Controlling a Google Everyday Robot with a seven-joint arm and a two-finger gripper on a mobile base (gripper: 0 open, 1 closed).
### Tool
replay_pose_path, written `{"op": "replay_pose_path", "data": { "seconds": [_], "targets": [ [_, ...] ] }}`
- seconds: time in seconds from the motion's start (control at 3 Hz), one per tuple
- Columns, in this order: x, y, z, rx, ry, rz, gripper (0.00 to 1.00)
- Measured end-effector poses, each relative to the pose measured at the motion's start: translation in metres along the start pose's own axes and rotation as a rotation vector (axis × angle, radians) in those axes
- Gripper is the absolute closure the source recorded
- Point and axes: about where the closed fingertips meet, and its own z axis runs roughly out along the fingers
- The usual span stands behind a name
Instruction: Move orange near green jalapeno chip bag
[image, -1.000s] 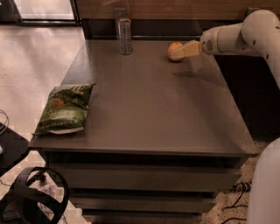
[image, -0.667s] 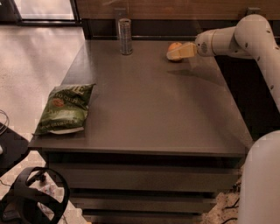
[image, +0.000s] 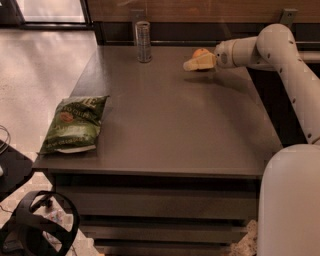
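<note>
The orange (image: 201, 52) is at the far right of the dark table (image: 175, 125), mostly hidden behind my gripper (image: 194, 63), with only its top showing. My gripper reaches in from the right on the white arm (image: 280, 45) and is right at the orange, low over the table. The green jalapeno chip bag (image: 72, 125) lies flat at the table's near left corner, far from the orange and the gripper.
A tall silver can (image: 143, 41) stands at the table's back edge, left of the gripper. A wooden wall runs behind the table. The robot's white body (image: 292, 200) fills the lower right. A black headset (image: 42, 225) lies on the floor at lower left.
My gripper has shifted a little to the left along the far side of the table, the orange staying where it was. The bag and can have not moved.
</note>
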Motion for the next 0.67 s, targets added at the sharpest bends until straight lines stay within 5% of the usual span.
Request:
{"op": "replay_pose_path", "data": {
  "seconds": [0.67],
  "targets": [
    [0.0064,0.0015,0.0157,-0.019,-0.007,0.019,0.41]
  ]
}}
